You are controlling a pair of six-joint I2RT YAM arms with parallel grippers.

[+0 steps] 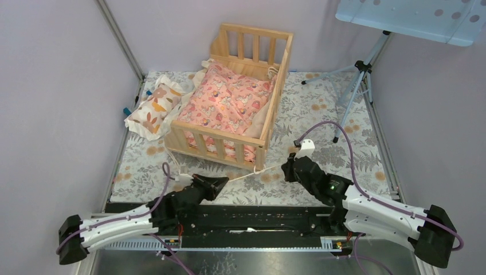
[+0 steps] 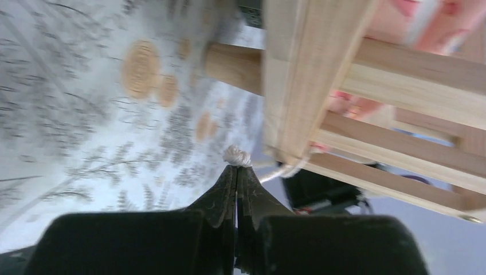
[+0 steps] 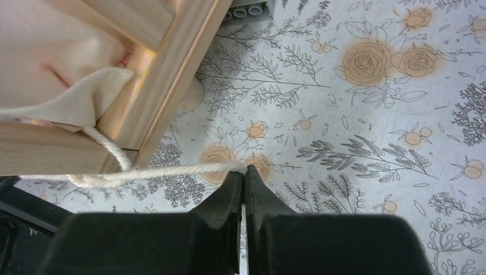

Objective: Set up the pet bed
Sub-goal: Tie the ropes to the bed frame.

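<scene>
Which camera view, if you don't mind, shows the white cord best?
The right wrist view: the white cord runs in focus from the right gripper to a knot at the pet bed post. The top view shows it thin; the left wrist shows only a blurred knotted end.

The pet bed [image 1: 220, 135] is a light natural-wood, crib-like frame with a tall slatted far end, a lower slatted near end and a right side rail. Its left side is open. It stands upright and slightly askew on the surface [image 1: 321, 114], with a white cord [image 3: 172, 171] tied at its near right corner.
</scene>
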